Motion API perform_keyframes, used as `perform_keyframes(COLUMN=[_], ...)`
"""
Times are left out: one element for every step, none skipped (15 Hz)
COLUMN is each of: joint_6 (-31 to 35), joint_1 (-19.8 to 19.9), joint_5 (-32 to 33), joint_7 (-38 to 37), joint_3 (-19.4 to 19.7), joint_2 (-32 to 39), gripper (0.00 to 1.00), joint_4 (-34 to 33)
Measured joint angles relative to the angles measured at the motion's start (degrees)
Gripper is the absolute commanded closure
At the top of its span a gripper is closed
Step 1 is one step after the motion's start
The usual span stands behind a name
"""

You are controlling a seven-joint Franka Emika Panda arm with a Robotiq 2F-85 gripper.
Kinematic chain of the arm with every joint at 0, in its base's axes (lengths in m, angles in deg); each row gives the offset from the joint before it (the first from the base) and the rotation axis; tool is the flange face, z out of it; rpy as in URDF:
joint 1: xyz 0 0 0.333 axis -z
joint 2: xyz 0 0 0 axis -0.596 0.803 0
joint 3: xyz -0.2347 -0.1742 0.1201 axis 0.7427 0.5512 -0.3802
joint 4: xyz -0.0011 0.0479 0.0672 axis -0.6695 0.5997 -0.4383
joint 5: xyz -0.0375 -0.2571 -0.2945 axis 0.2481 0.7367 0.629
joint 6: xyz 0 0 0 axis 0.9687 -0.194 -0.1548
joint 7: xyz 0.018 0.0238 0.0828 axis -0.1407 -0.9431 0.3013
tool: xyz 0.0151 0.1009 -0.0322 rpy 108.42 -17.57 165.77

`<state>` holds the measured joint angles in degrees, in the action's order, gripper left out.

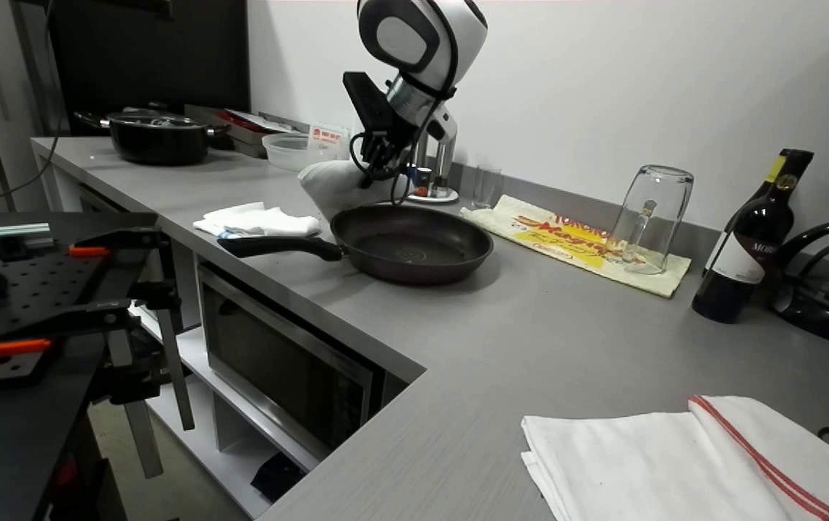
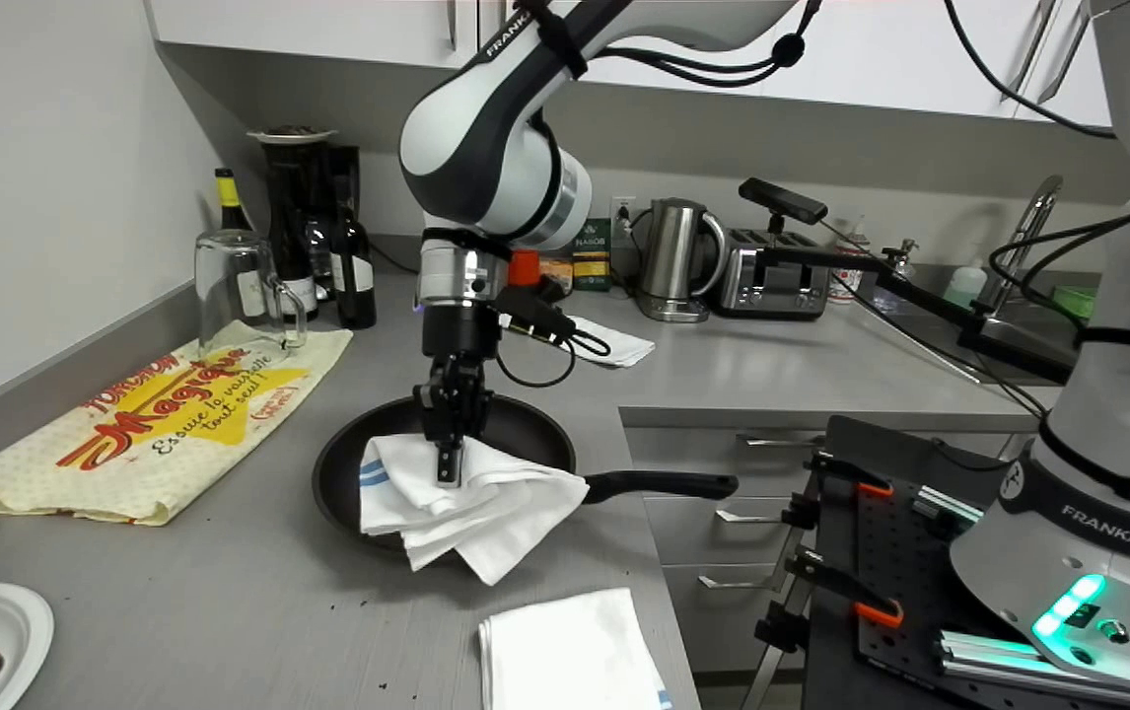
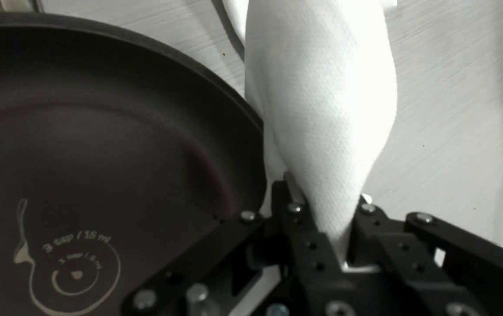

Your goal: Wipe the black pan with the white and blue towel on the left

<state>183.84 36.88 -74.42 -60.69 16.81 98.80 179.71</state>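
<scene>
— What have we got on the grey counter point(image 1: 530, 347)?
— Arm point(image 2: 461, 143) over it, black pan point(image 1: 414, 242) sitting on it
— And our towel point(image 2: 471, 503)?
— White, blue stripes, hanging by the pan's rim; touching or not, we can't tell. Folded towel point(image 2: 570, 651) lies near the pan
— The gripper point(image 3: 324, 195), do we know?
— Yes, narrow, fingers clamped on our towel

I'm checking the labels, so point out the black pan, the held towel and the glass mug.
Black pan point(image 1: 414, 242): in an exterior view, on its bare inner base.
Held towel point(image 3: 321, 98): in the wrist view, on its bulging white fold.
Glass mug point(image 2: 236, 291): in an exterior view, on its clear body.
</scene>
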Motion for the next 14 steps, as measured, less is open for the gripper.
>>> perform_keyframes(joint_6=[0.07, 0.15, 0.21, 0.28, 0.43, 0.54, 0.68, 0.82, 0.94, 1.10, 1.17, 1.17, 1.17, 1.17], joint_1=[0.00, 0.00, 0.00, 0.00, -0.01, -0.03, -0.04, -0.05, -0.06, -0.07, -0.07, -0.07, -0.07, -0.09], joint_5=[0.47, 0.93, 1.33, 1.79, 2.38, 3.05, 3.80, 4.55, 5.27, 6.04, 6.75, 7.32, 7.86, 8.31], joint_7=[-0.08, -0.15, -0.22, -0.32, -0.55, -0.85, -1.12, -1.32, -1.57, -2.03, -2.40, -2.67, -3.00, -3.24], joint_3=[0.19, 0.35, 0.47, 0.56, 0.62, 0.65, 0.68, 0.71, 0.77, 0.82, 0.85, 0.87, 0.88, 0.88], joint_2=[0.45, 0.99, 1.62, 2.36, 3.13, 4.02, 4.89, 5.80, 6.70, 7.55, 8.36, 9.10, 9.85, 10.48], gripper=[0.96, 0.96, 0.96, 0.96, 0.96, 0.96, 0.96, 0.96, 0.96, 0.96, 0.96, 0.96, 0.96, 0.96], joint_4=[-0.17, -0.32, -0.56, -0.87, -1.18, -1.56, -1.92, -2.34, -2.83, -3.32, -3.86, -4.44, -5.03, -5.60])
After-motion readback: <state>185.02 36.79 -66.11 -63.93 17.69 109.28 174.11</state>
